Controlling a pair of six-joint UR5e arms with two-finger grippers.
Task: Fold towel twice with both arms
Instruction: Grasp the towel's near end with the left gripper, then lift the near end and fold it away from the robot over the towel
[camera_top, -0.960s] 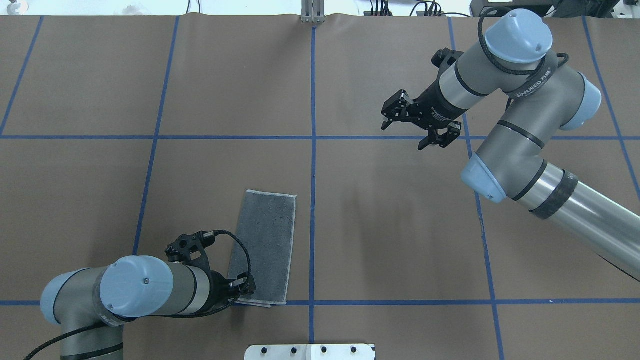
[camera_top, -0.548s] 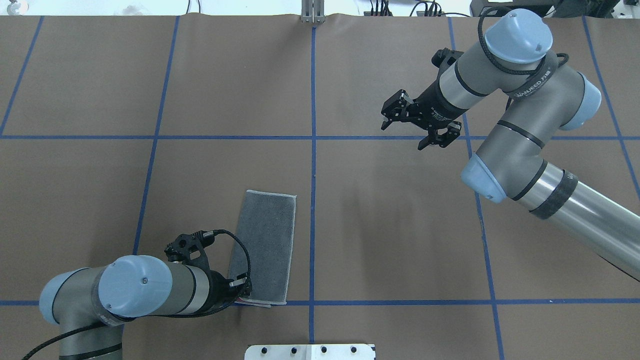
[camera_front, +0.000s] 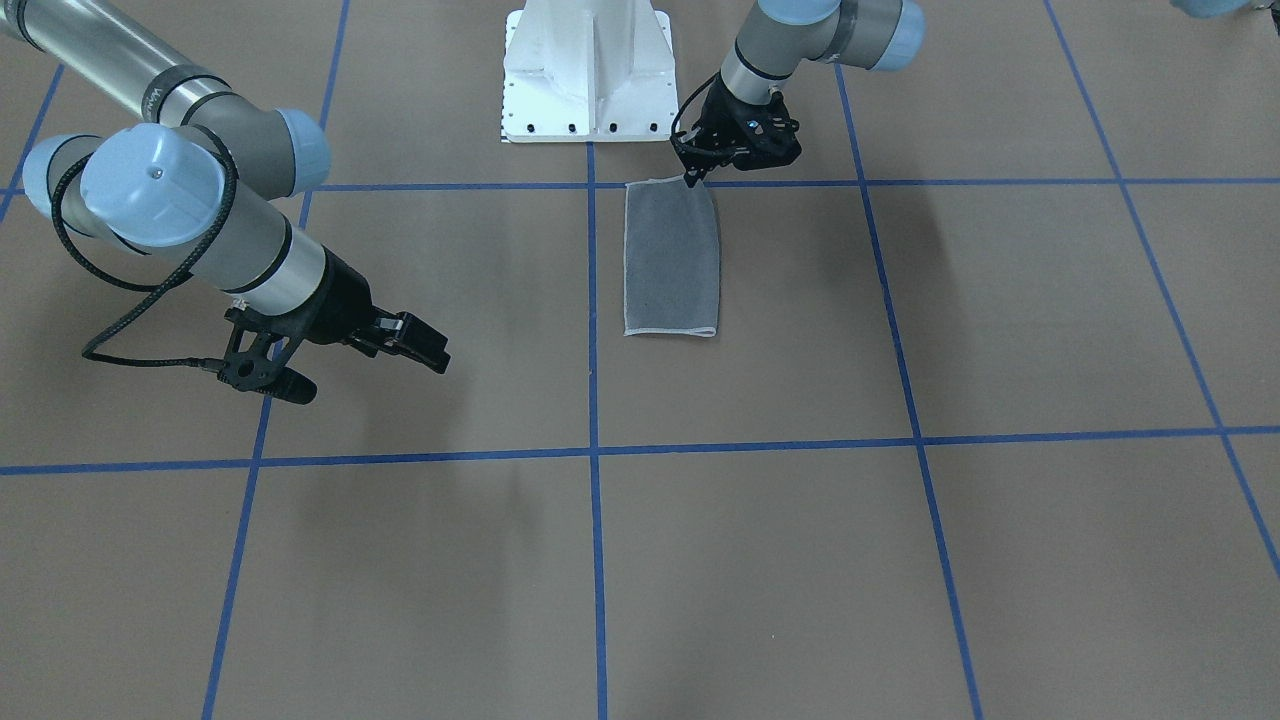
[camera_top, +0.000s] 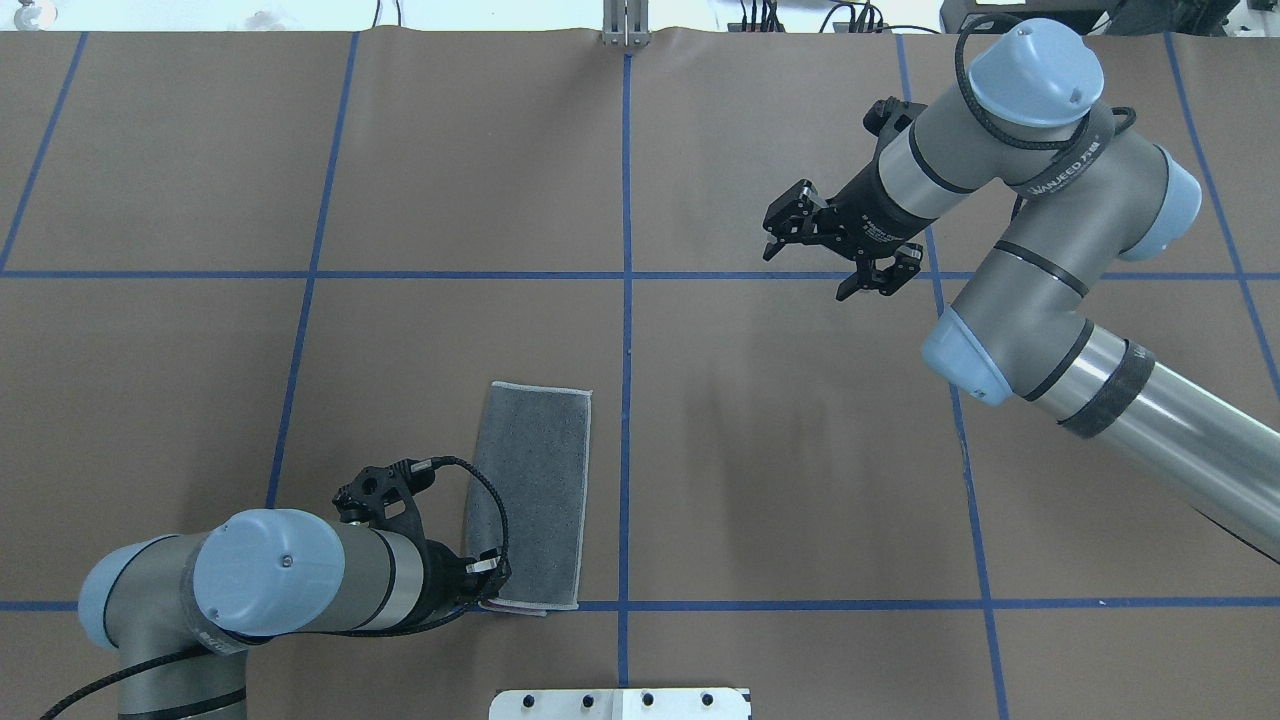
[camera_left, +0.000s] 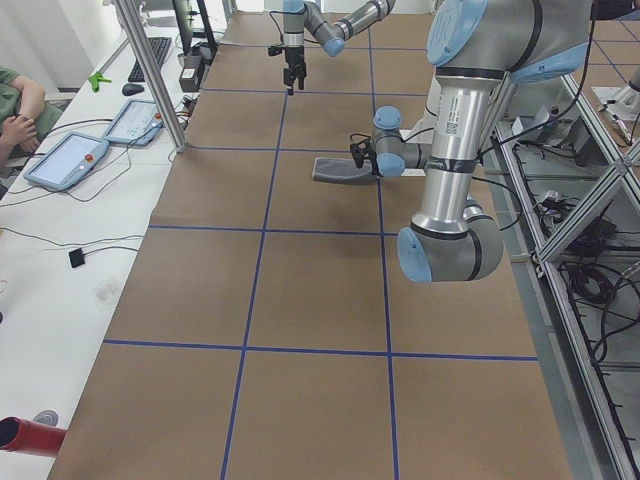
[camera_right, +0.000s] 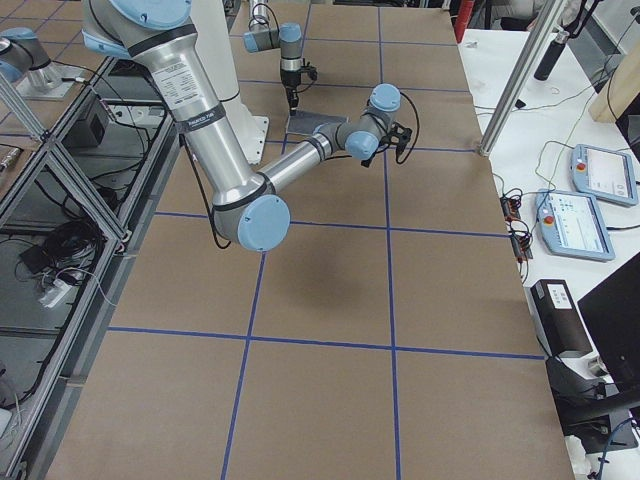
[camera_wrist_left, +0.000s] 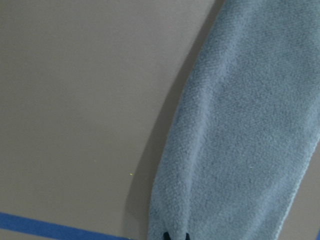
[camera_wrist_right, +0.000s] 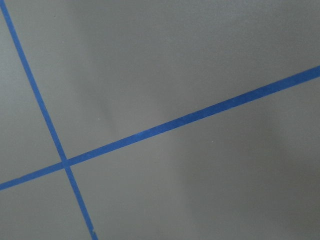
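Note:
The towel (camera_top: 530, 495) lies folded into a long narrow strip, dark grey face up, just left of the centre tape line; it also shows in the front view (camera_front: 670, 260). A sliver of pink (camera_top: 497, 604) shows at its near-left corner. My left gripper (camera_top: 493, 578) is low at that corner and shut on it; in the left wrist view the fingertips (camera_wrist_left: 167, 235) meet on the towel (camera_wrist_left: 240, 130). My right gripper (camera_top: 775, 225) hangs open and empty above the table at the far right, well away from the towel; it also shows in the front view (camera_front: 435, 355).
The white bolted pedestal (camera_top: 620, 703) stands at the near edge, close behind the towel. Blue tape lines (camera_top: 626, 300) divide the brown table. The left side view shows a metal post (camera_left: 150, 75) and operator tablets (camera_left: 70, 160) beyond the far edge.
My left gripper has shifted a little at the towel's near-left corner, and the towel's near end has moved slightly right. The right arm has not moved.

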